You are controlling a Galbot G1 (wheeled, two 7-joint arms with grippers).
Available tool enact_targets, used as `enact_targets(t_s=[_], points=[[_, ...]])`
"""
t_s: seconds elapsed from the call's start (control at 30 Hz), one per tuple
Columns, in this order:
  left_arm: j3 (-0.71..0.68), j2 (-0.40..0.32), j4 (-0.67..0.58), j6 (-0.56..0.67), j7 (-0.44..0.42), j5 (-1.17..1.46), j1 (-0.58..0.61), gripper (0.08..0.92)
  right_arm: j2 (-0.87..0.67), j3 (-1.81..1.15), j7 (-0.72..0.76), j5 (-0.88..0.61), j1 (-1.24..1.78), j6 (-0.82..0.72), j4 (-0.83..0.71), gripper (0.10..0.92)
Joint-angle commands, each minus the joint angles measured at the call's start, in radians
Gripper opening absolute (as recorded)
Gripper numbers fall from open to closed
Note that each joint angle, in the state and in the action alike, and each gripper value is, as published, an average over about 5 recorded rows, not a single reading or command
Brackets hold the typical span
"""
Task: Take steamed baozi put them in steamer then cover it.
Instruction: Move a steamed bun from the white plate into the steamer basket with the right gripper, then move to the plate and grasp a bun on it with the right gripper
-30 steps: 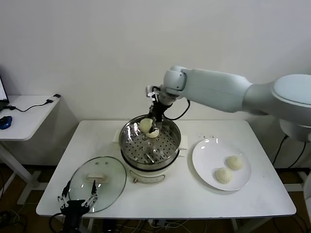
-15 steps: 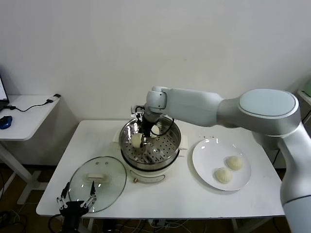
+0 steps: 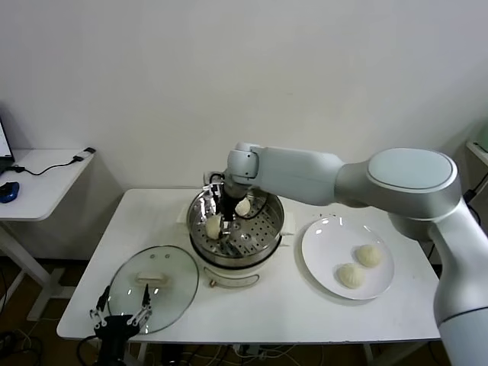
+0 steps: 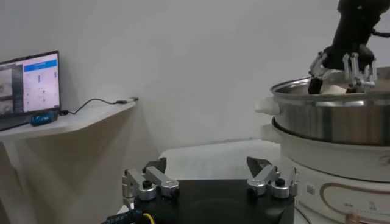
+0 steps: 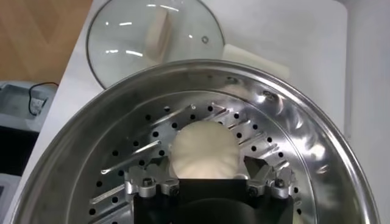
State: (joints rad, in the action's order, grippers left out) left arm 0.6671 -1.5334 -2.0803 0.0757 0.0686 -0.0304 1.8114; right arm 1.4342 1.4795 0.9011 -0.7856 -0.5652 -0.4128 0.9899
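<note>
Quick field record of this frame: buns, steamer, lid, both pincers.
buns in steamer: two; one at the right pincer, one behind it
buns on plate: two
plate: white, right of steamer
steamer: uncovered, table centre
lid: glass, flat on table, front left
right pincer: down inside steamer, bun between its fingers
left pincer: open, parked at the table's front edge by the lid

Cream-white baozi (image 5: pixel 202 150), shiny silver perforated steamer (image 3: pixel 268 231), white plate (image 3: pixel 324 252)
</note>
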Motion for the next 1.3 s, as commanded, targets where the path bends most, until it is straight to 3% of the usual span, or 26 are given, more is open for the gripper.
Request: enact_targets(t_s=[0.03, 0.3, 0.67, 0.97, 1.3], points=[[-0.002, -0.001, -0.004, -0.002, 0.0, -0.003, 0.002, 0.823, -0.184, 0.028, 0.102, -0.035, -0.177, 0.055, 0.143, 0.823], [-0.005, 0.002, -0.005, -0.004, 0.0, -0.005, 0.007, 0.823, -0.466, 0.141, 0.191, -0.026, -0.354, 0.122, 0.303, 0.823], [-0.011, -0.004, -0.008, -0.01, 0.001, -0.022, 0.013, 0.823, -0.787, 0.1, 0.2, 0.314, -0.184, 0.141, 0.447, 0.823], [-0.004, -0.015, -0.01, -0.011, -0.004, -0.027, 0.022, 0.823, -0.873, -0.093, 0.194, 0.548, 0.142, 0.142, 0.377, 0.823], [0.0, -0.019, -0.002, -0.012, -0.003, -0.041, 0.026, 0.823, -0.842, -0.274, 0.181, 0.644, 0.39, 0.149, 0.305, 0.823]])
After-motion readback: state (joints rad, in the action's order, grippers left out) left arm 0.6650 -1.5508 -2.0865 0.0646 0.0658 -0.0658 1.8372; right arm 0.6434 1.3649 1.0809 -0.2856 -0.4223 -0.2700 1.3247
